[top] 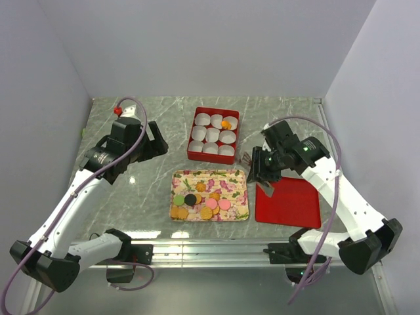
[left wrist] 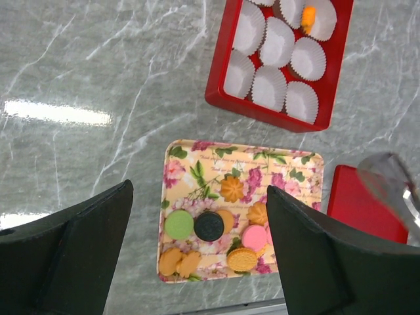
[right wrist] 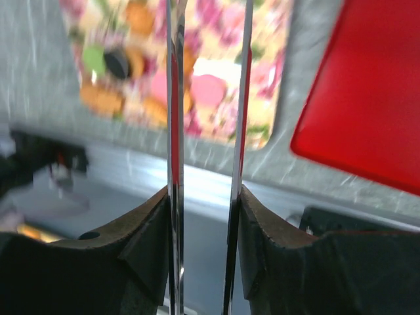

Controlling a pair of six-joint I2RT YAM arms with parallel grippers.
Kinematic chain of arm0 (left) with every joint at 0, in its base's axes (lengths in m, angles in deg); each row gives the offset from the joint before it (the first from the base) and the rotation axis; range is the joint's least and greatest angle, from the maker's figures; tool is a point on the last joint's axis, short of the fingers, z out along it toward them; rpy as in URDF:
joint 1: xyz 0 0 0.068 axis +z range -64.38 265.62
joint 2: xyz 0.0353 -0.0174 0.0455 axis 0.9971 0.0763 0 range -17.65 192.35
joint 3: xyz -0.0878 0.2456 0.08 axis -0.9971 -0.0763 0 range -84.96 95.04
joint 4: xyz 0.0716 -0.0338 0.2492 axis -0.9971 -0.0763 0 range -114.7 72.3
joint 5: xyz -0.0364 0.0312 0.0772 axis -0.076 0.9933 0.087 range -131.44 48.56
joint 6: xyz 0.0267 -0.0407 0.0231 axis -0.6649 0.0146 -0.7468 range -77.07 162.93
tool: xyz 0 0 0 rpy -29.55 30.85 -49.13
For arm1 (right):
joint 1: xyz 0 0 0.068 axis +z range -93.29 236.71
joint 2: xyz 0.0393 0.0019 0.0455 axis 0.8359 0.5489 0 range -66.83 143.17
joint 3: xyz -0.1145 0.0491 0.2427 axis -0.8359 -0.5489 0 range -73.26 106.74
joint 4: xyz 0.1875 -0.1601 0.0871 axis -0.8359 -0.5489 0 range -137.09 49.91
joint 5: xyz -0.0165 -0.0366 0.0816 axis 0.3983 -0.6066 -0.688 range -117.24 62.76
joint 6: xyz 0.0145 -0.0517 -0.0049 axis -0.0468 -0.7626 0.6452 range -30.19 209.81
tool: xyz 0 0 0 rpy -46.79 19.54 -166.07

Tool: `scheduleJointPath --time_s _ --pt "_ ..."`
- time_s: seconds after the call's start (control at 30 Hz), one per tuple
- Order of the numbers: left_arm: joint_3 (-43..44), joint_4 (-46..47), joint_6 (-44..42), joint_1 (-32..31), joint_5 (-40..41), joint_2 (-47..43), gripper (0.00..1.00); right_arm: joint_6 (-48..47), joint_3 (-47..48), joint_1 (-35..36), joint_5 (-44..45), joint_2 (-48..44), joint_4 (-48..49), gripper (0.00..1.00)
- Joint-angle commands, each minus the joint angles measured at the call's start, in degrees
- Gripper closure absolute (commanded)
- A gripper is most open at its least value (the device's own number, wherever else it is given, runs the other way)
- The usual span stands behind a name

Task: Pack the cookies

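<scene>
Out in front of the left gripper (left wrist: 199, 189), whose jaws hang wide apart with nothing in them, the cookies (left wrist: 209, 226) sit on a floral tray (left wrist: 289, 177). That wrist cam also catches one orange cookie (left wrist: 307, 18) in the red box (left wrist: 262, 111) further ahead. The right wrist cam is what really shows the right gripper (right wrist: 203, 193) clamped on metal tongs (right wrist: 174, 98), with the cookies blurry beyond the blades.
</scene>
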State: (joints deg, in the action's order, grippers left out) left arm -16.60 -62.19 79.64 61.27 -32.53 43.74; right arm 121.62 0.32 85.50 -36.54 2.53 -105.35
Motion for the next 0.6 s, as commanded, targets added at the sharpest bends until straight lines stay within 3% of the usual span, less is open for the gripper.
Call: scheduleJointPath --time_s 0.0,0.2,0.57 --pt "2.83 1.77 1.35 -0.25 0.85 0.14 0.12 -4.83 1.65 1.35 -9.15 -1.95 -4.18 0.53" --pt "1.87 1.08 2.75 -0.25 1.55 -1.18 0.12 -6.94 2.44 6.53 -14.43 -0.72 -5.23 0.51" --pt "-0.33 -2.97 5.3 -0.25 4.19 -7.15 0.12 -8.08 7.01 19.62 -5.47 9.56 -8.75 0.49"
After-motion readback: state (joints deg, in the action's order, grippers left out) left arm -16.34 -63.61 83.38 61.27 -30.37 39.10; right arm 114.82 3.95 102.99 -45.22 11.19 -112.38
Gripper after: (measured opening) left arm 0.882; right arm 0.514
